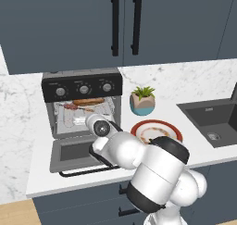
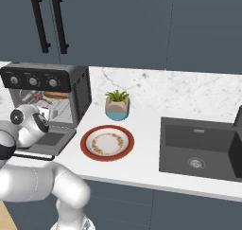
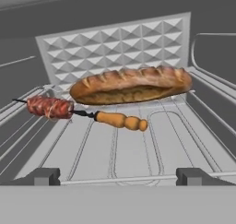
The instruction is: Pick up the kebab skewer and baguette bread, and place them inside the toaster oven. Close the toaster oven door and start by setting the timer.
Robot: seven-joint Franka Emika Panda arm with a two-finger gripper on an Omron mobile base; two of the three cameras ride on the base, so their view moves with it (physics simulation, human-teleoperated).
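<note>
The toaster oven [image 1: 83,87] stands on the counter with its door [image 1: 74,152] folded down flat. On the wire rack [image 3: 138,144] inside lies the golden baguette bread [image 3: 131,85], across the back. Just in front of it and to the left rests the kebab skewer [image 3: 50,107], its orange handle pointing right. My gripper [image 3: 118,177] is open at the oven mouth with nothing between its fingertips [image 3: 44,176], a short way in front of both foods. The left base view shows the baguette [image 1: 89,101] and skewer [image 1: 70,107] inside the oven, above my wrist.
Three silver knobs [image 1: 84,89] sit on the oven's black panel. To the right on the counter are a red-rimmed plate [image 2: 107,143], a potted plant [image 2: 117,105] and a dark sink [image 2: 203,146]. Dark cabinets [image 1: 125,25] hang above.
</note>
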